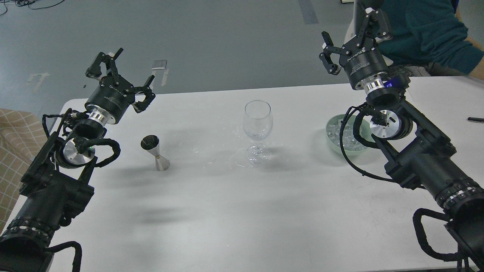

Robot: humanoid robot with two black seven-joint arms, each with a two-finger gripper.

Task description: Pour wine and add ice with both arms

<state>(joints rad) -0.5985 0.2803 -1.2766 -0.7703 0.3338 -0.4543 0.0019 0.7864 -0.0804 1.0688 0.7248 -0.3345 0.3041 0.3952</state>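
Observation:
A clear stemmed wine glass (258,128) stands upright at the table's middle; I cannot tell if it holds liquid. A small metal jigger (155,152) stands to its left; the wine inside cannot be seen. A pale green bowl (331,141) holds a heap of clear ice cubes (336,130) at the right, partly hidden by my right arm. My left gripper (119,73) is open and empty, raised behind and left of the jigger. My right gripper (351,34) is open and empty, raised above the table's far edge behind the bowl.
The white table (242,211) spans the view. A person in a teal top (423,30) sits beyond the far right edge. A black pen (475,119) lies at the far right. A checked cloth (15,147) shows at the left edge.

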